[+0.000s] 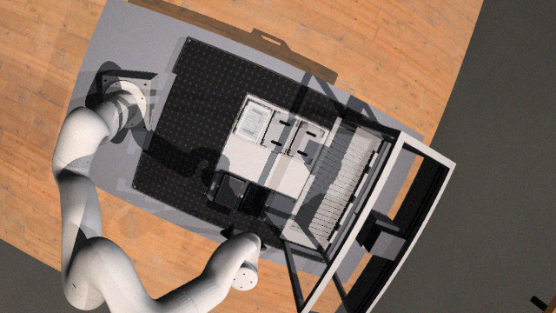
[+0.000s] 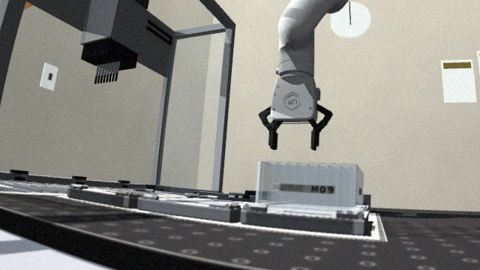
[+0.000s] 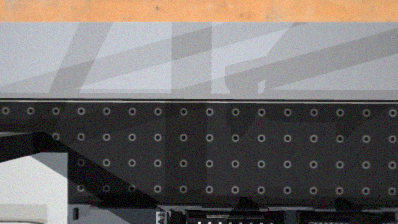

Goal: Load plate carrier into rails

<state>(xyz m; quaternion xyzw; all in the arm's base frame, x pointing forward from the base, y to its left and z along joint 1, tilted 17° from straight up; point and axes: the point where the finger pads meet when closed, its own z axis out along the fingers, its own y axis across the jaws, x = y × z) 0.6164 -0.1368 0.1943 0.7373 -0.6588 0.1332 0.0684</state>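
Note:
My gripper [image 2: 292,144] is open and empty, hanging in the air off the carrier's long side, over the black perforated board. Its fingers do not show in the wrist view. The plate carrier PC7 [image 1: 252,196] lies on the pale apron in front of the rails [image 1: 343,187]. It holds a grey plate [image 1: 229,190] at the handle end and a dark plate [image 1: 254,200] on the middle site. The site nearest the rails [image 1: 282,203] looks bare. The carrier also shows in the exterior view [image 2: 232,211]. The white block M09 [image 2: 309,184] stands in its nest [image 1: 253,121].
Two empty nests [image 1: 278,129] [image 1: 309,141] stand beside M09. The instrument's frame [image 1: 391,209] rises over the rails, and its pipetting head [image 2: 106,56] hangs high at the left. The wrist view looks at the board's holes [image 3: 200,150], the grey table and the wooden floor.

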